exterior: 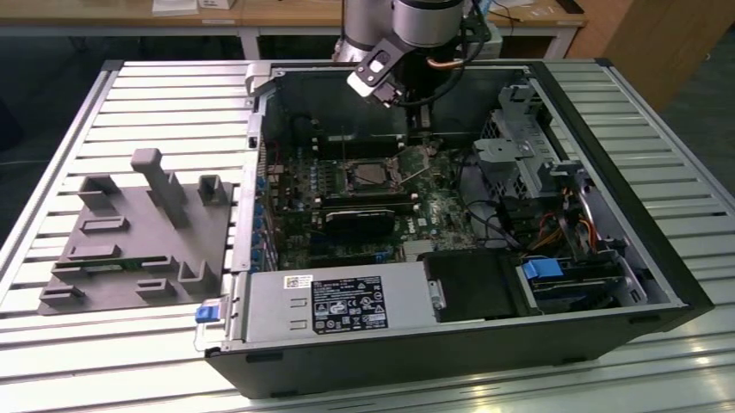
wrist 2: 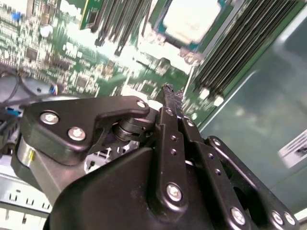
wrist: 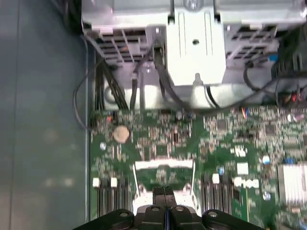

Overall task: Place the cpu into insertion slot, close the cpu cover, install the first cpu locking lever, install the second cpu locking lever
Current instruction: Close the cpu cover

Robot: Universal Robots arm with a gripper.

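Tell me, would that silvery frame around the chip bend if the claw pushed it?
The frame looks like thin sheet metal, so probably light and slightly springy. It seems to tilt up off the green board on a hinge, so pressing down should swing it rather than meet firm support. Its shiny surface might let the claw slip.

Black-and-white printed label (exterior: 350, 305) on the silvery metal power supply box (exterior: 267, 305), by the front edge of the open dark computer case (exterior: 460, 357): print too fine for me to read. Small white sticker (exterior: 299, 280) beside it, same story. White sticker (wrist 2: 295, 148) on the grey-green case wall (wrist 2: 259, 96): blurred, unreadable.
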